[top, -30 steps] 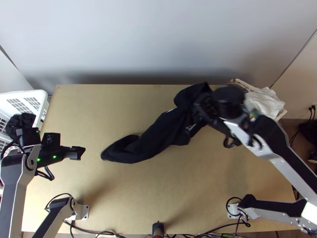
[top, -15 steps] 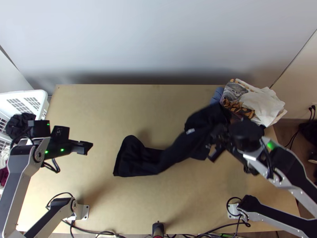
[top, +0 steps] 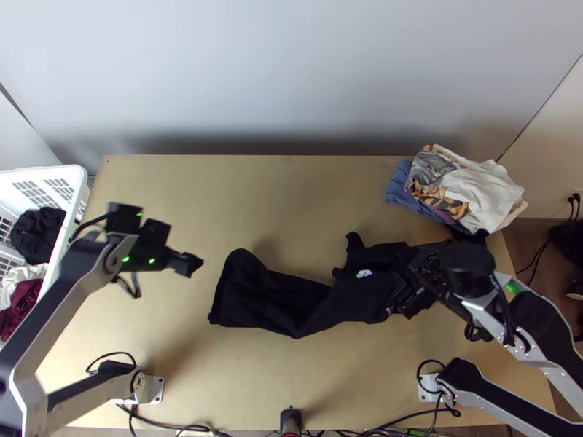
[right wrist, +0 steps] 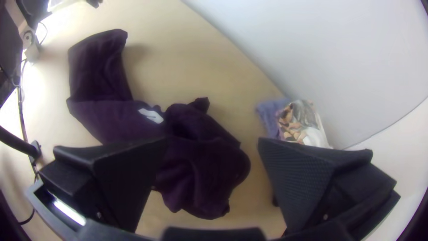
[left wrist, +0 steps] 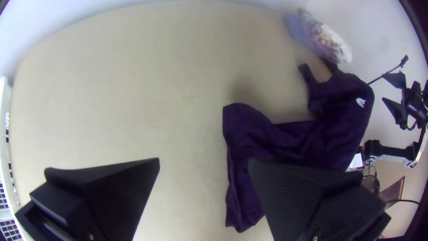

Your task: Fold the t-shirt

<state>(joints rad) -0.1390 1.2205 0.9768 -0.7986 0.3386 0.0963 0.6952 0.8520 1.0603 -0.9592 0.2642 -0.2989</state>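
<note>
- From over here, the right tool (top: pixel 403 297) hangs well above the right end of the t-shirt (top: pixel 270 295), its two fingers wide apart and clear of the cloth.
- The left tool (top: pixel 191 264) hangs over the left part of the table (top: pixel 197 189), fingers spread too, well apart from the shirt.
- The shirt, dark all over, lies from the middle of the table towards the right: flatter at its left end, bunched and crumpled at its right, with a small white mark (top: pixel 364 274) on it.
- At the far right corner there's a pile, with blue cloth (top: pixel 398 186), patterned cloth (top: pixel 430 169) and white cloth (top: pixel 477 191).
- A dark bit of cloth (top: pixel 466 234) sits by the pile's near side; whose it is, I can't say.
- Off the left edge stands a white basket (top: pixel 64 175) holding black cloth (top: pixel 36 233) and dark red cloth (top: pixel 20 309).
</note>
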